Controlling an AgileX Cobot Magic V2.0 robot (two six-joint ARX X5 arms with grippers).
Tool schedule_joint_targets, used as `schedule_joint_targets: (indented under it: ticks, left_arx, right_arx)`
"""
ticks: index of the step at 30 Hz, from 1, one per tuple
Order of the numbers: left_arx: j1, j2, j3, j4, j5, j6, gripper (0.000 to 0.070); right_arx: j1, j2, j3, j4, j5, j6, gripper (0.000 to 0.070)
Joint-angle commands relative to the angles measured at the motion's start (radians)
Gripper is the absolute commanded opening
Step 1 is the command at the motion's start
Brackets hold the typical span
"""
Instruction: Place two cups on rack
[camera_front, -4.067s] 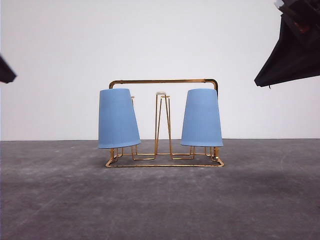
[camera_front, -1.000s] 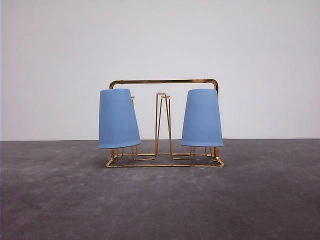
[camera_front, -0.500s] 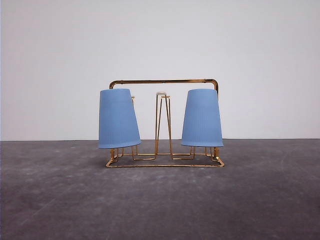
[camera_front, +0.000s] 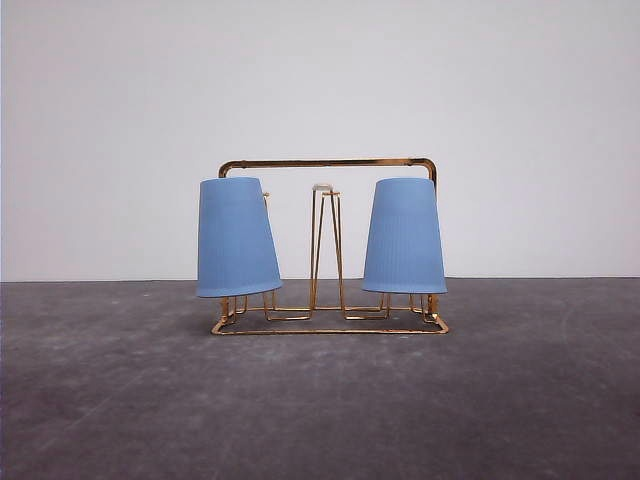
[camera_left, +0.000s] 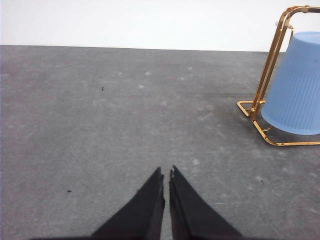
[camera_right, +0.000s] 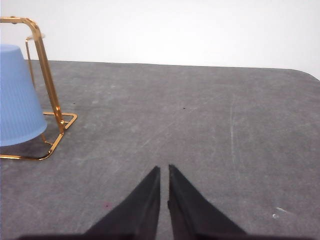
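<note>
Front view: both cups, left cup (camera_front: 237, 238) and right cup (camera_front: 404, 236), hang mouth-down on the rack (camera_front: 329, 245), long axes near upright, tops leaning slightly inward, so they drain. Left wrist view: my left gripper (camera_left: 165, 176) is pinched closed, holding nothing. Right wrist view: my right gripper (camera_right: 164, 172) likewise, parked clear

A dark grey speckled tabletop (camera_front: 320, 400) meets a plain white wall (camera_front: 320, 80).
</note>
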Motion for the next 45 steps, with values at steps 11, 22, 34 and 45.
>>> schedule_joint_targets:
  ticks: [11, 22, 34, 45]
  left_arx:
    - [0.001, 0.000, -0.014, -0.005, -0.002, -0.005, 0.0000]
    - [0.001, 0.000, -0.014, -0.005, -0.002, -0.005, 0.0000]
    - [0.001, 0.000, -0.014, -0.005, -0.002, -0.005, 0.0000]
    - [0.001, 0.000, -0.014, -0.005, -0.002, -0.005, 0.0000]
  right_arx:
    - [0.000, -0.001, -0.002, 0.013, 0.000, 0.008, 0.0028]
    - [0.000, -0.001, -0.002, 0.013, 0.000, 0.008, 0.0028]
    - [0.000, -0.001, -0.002, 0.013, 0.000, 0.008, 0.0028]
    - [0.000, -0.001, -0.002, 0.013, 0.000, 0.008, 0.0028]
